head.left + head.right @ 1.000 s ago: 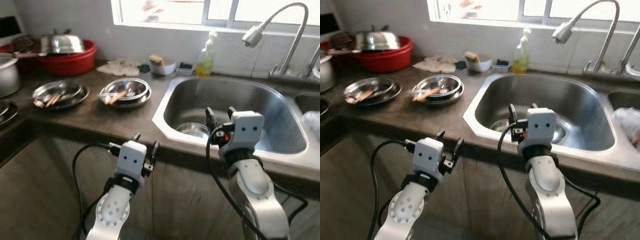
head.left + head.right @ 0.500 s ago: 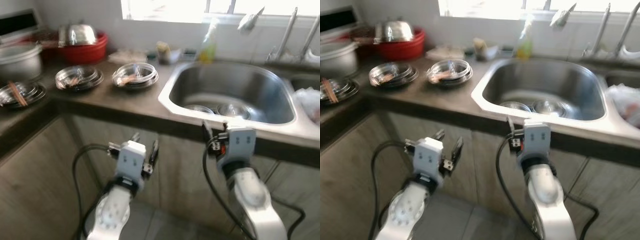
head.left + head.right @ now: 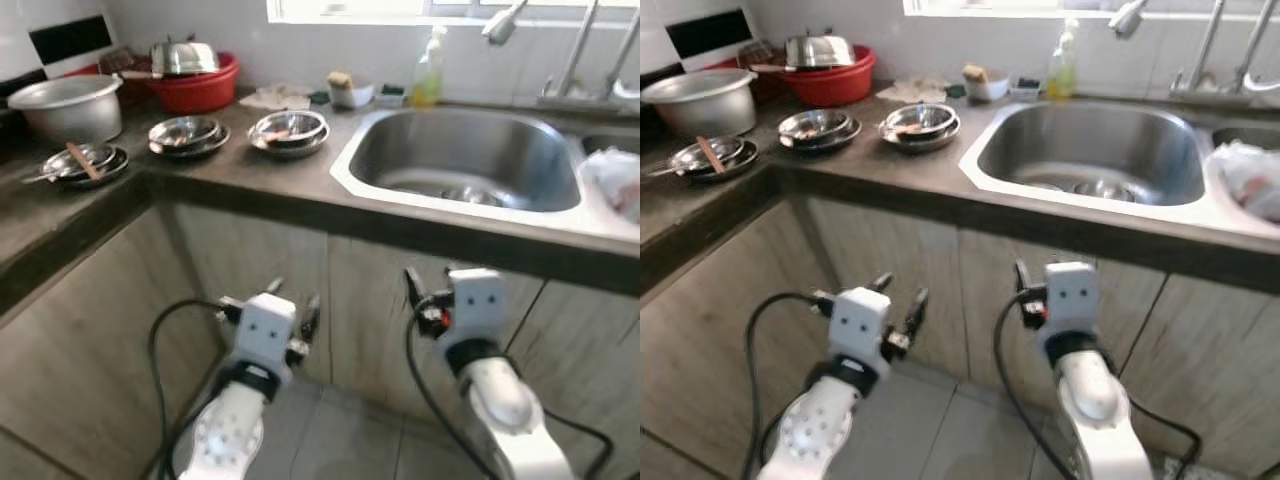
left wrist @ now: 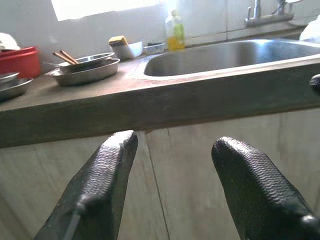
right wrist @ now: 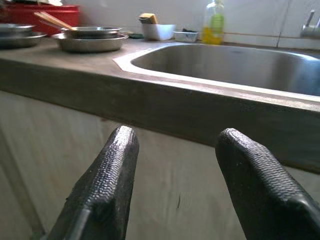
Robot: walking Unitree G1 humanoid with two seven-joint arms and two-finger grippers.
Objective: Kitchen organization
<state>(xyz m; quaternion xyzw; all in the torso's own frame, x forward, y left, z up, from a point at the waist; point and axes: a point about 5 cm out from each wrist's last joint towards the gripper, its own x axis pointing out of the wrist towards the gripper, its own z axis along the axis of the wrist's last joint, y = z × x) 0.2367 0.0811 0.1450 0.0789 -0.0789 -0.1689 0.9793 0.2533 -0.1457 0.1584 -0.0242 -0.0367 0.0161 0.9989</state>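
Observation:
Both grippers are in front of the dark counter (image 3: 230, 175), at about its height. My left gripper (image 3: 292, 300) is open and holds nothing; in its wrist view (image 4: 172, 150) the counter edge lies ahead. My right gripper (image 3: 430, 285) is open too, in front of the steel sink (image 3: 460, 160), whose rim (image 5: 210, 80) shows in the right wrist view. Steel bowls (image 3: 470, 195) lie in the sink. On the counter sit steel plates with chopsticks (image 3: 290, 130), a second stack (image 3: 185, 133) and a third (image 3: 78, 162).
A metal pot (image 3: 65, 105) and a red basin (image 3: 195, 85) with a steel lid stand at the back left. A soap bottle (image 3: 430, 75), a sponge bowl (image 3: 345, 93) and a faucet (image 3: 500, 25) line the window wall. A plastic bag (image 3: 615, 185) lies at the right.
The view has pulled back and down from the counter. Both grippers are still at about counter height, and still open.

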